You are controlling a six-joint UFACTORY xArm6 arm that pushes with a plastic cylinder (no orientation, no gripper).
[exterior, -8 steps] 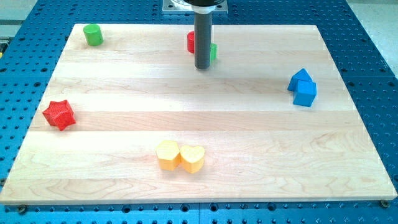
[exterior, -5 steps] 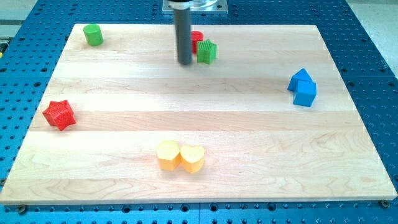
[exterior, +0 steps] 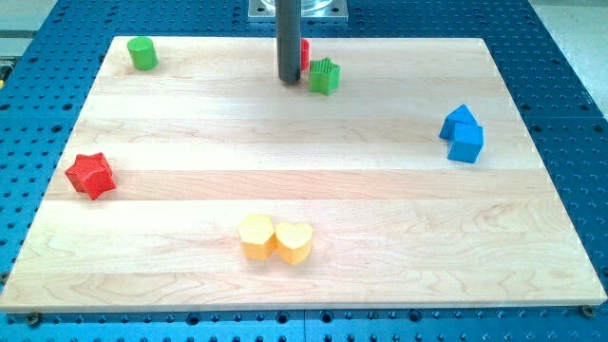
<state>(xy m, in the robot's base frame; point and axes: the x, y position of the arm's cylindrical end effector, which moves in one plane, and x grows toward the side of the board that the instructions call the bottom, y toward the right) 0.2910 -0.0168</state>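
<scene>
My tip (exterior: 289, 80) rests near the view's top centre of the wooden board (exterior: 190, 190). The dark rod covers most of a red block (exterior: 305, 55) just behind it; only a sliver of red shows at the rod's right side. A green ribbed block (exterior: 324, 76) sits just to the right of the tip, a small gap apart. Whether the tip touches the red block cannot be told.
A green cylinder (exterior: 142, 53) stands at the top left corner. A red star (exterior: 90, 175) lies at the left edge. Two blue blocks (exterior: 462, 134) sit together at the right. Two yellow blocks (exterior: 275, 238), one heart-shaped, touch each other at the bottom centre.
The rod moved left, then up towards the view's top and slightly right. The green ribbed block has shifted a little right and up, and the red block is more hidden.
</scene>
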